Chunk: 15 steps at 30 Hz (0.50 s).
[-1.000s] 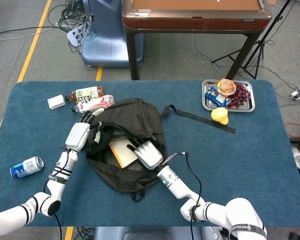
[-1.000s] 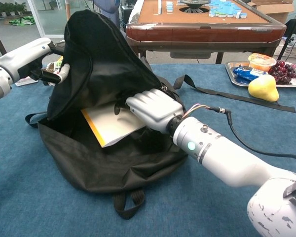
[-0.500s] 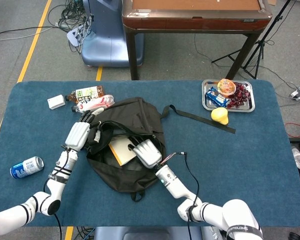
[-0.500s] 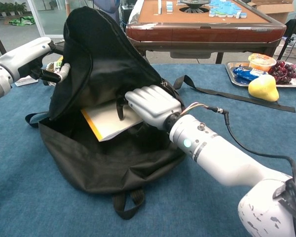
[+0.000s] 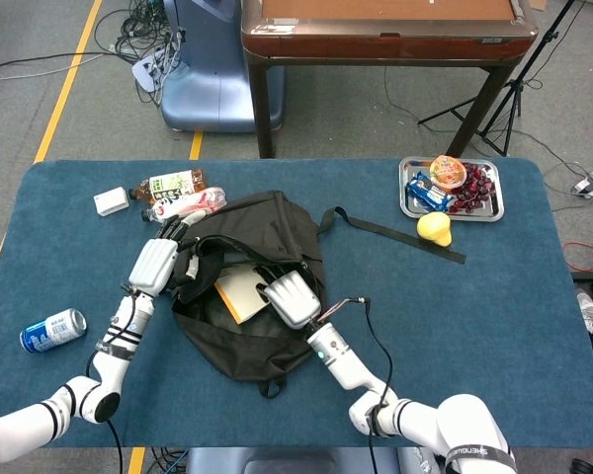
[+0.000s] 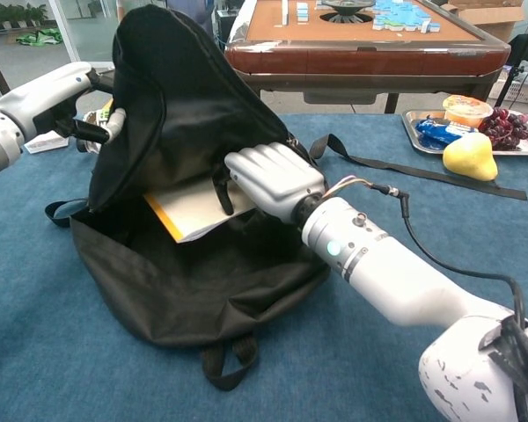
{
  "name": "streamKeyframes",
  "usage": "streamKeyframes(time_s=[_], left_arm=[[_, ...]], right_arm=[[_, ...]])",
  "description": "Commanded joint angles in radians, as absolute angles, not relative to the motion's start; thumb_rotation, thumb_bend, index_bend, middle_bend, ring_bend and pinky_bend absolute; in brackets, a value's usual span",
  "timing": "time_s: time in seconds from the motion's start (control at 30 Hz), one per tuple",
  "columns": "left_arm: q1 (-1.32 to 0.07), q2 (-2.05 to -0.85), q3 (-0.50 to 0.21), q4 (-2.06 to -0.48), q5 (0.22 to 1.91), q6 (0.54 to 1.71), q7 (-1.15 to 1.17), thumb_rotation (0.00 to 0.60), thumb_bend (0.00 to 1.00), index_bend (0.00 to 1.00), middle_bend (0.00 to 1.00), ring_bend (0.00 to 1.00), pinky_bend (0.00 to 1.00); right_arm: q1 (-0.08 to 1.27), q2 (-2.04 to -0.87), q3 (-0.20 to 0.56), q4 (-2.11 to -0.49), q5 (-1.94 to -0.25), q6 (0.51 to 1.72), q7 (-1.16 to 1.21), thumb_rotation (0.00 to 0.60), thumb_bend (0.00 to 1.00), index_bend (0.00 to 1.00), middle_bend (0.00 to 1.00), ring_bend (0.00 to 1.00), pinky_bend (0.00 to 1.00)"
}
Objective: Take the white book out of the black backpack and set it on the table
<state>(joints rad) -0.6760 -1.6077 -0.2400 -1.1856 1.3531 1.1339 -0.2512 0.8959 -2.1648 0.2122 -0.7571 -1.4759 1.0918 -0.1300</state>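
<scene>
Inside backpack, book under right robot hand.

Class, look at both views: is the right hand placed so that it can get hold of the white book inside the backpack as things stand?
Probably yes. The left hand holds the black backpack open, and the right hand already rests on the white book in the opening, nothing between them.

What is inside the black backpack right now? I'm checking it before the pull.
The white book lies in the black backpack's mouth, the right robot hand resting on it. The book's far end and anything deeper are covered.
</scene>
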Motion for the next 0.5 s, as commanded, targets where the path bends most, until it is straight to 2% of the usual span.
streamKeyframes(time_s=[0.03,0.27,0.5], left_arm=[[-0.676,-1.606,-0.240,-1.185,1.353,1.134,-0.251,0.600,0.61,0.53,0.11,0.09,0.02],[-0.675,-1.603,-0.242,-1.187,1.352,1.139,-0.252,0.600,0.61,0.53,0.11,0.09,0.02],[-0.675,-1.600,-0.243,-1.187,1.353,1.142,-0.253,0.600,0.61,0.53,0.11,0.09,0.02]], right_arm=[[0.898,-2.164,0.213,-0.754,-1.478,1.094,-0.129,0.600,0.34,0.62,0.24,0.10,0.23],[0.900,-2.155,0.213,-0.757,-1.484,1.104,-0.119,0.600,0.52,0.62,0.24,0.11,0.23],[0.900,-2.142,0.208,-0.764,-1.498,1.127,-0.118,0.600,0.59,0.63,0.25,0.13,0.23]])
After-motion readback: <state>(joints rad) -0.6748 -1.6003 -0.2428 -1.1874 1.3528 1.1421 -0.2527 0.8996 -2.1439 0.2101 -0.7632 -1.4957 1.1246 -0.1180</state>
